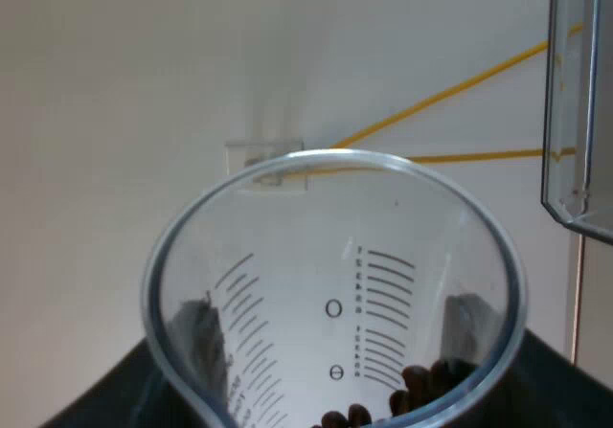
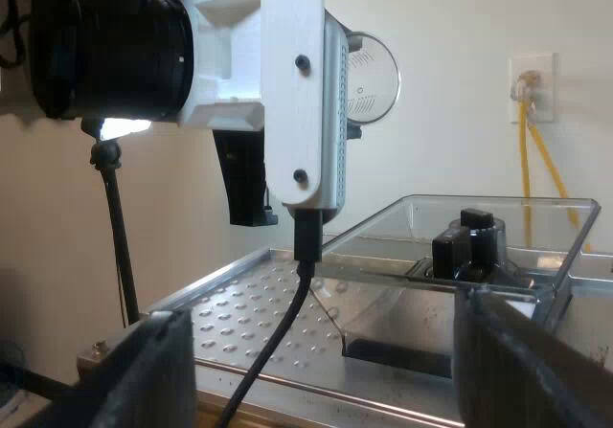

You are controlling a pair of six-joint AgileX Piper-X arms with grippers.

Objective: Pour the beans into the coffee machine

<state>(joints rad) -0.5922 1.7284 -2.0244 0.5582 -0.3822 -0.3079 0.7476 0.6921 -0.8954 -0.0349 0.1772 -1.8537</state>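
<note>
The left gripper (image 1: 335, 342) is clasping the measuring glass (image 1: 287, 227), beans (image 1: 421, 387) lying inside, beside the hopper (image 2: 536, 227) — the right gripper (image 2: 321, 361) is hanging released, its 2 fingers wide apart.

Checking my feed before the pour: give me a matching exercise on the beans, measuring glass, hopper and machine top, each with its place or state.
Things: 1 beans; 2 measuring glass; 3 hopper; 4 machine top.
States: a dimpled metal; b clear box on the machine; c held between the left fingers; d lying inside the glass.
Pairs: 1-d; 2-c; 3-b; 4-a.
</note>
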